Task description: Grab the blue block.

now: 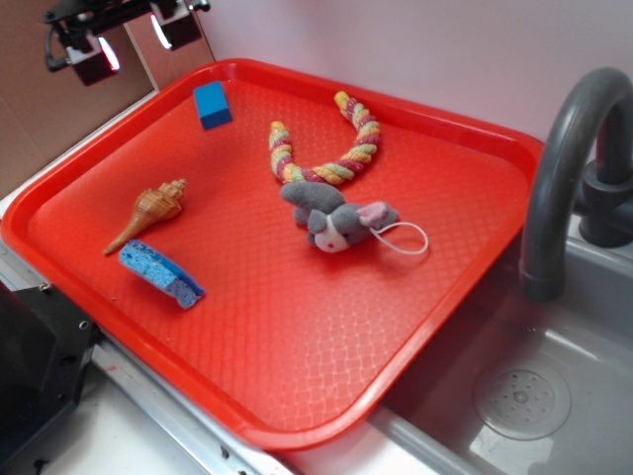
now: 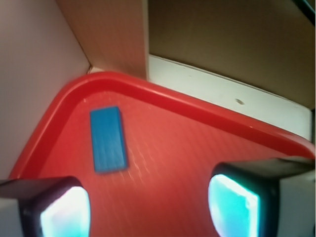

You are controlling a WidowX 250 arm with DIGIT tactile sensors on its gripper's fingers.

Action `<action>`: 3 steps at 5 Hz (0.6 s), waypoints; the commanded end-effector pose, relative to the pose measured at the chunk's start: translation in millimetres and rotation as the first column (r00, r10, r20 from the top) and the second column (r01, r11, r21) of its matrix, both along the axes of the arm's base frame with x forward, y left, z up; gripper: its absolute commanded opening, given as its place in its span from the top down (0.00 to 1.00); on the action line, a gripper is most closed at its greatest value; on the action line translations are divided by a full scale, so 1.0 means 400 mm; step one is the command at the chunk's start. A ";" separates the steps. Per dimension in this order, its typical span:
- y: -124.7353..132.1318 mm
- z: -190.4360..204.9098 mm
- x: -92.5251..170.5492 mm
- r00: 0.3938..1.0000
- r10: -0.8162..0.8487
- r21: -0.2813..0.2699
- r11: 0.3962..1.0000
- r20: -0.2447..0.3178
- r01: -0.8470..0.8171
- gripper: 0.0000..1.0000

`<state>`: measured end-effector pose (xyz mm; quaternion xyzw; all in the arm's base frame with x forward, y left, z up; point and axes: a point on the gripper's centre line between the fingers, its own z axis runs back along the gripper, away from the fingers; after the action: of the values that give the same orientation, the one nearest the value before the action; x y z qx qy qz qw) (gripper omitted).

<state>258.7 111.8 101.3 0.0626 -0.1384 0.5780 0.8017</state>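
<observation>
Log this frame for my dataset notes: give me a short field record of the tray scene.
surface: red tray
target: blue block, far corner of tray, untouched
gripper: gripper open, raised above the tray's far-left edge
other items: seashell; blue sponge; rope toy; grey plush
beside tray: sink, faucet

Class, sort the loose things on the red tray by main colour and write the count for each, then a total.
Blue: 2, the block and the sponge
Tan: 1, the seashell
Grey: 1, the plush mouse
Multicolour: 1, the rope
Total: 5
</observation>
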 end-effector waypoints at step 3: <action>0.089 -0.116 0.096 0.997 0.005 -0.030 1.000 0.073 -0.003 0.00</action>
<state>293.8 138.8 36.3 0.0363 -0.1293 0.5835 0.8009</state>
